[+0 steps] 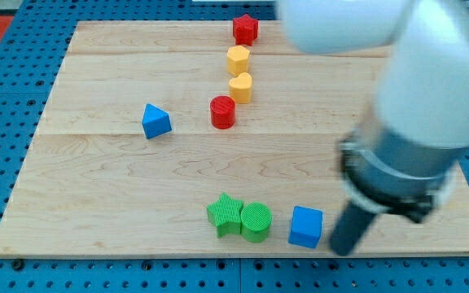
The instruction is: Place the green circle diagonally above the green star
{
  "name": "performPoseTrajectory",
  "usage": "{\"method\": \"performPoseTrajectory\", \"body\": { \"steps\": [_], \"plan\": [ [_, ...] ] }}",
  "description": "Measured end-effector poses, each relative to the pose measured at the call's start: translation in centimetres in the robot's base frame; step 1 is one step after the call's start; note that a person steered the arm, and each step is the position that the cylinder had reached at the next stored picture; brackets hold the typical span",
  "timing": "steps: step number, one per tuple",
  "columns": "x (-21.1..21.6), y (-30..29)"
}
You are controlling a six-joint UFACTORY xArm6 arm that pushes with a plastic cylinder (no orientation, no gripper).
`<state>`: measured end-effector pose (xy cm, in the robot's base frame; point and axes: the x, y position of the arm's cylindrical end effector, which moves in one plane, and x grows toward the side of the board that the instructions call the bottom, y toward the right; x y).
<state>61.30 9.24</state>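
Beside the ribbed green star (225, 214), touching, sits the green circle (256, 221); my tip (342, 249) seems blurred, holding nothing.

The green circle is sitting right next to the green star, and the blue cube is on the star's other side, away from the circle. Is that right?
Not quite. In the camera view the green circle does sit right beside the green star, on its right. But the blue cube is on the circle's side, further to the view's right, not on the star's far side. My tip is just right of the cube.
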Motion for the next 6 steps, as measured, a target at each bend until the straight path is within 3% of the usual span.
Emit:
{"method": "performPoseTrajectory", "body": {
  "steps": [1, 2, 4, 6],
  "plan": [
    [-2.1, -8.6],
    [-5.2, -12.9],
    [-6.8, -17.2],
    [-7.4, -13.0]
  ]
}}
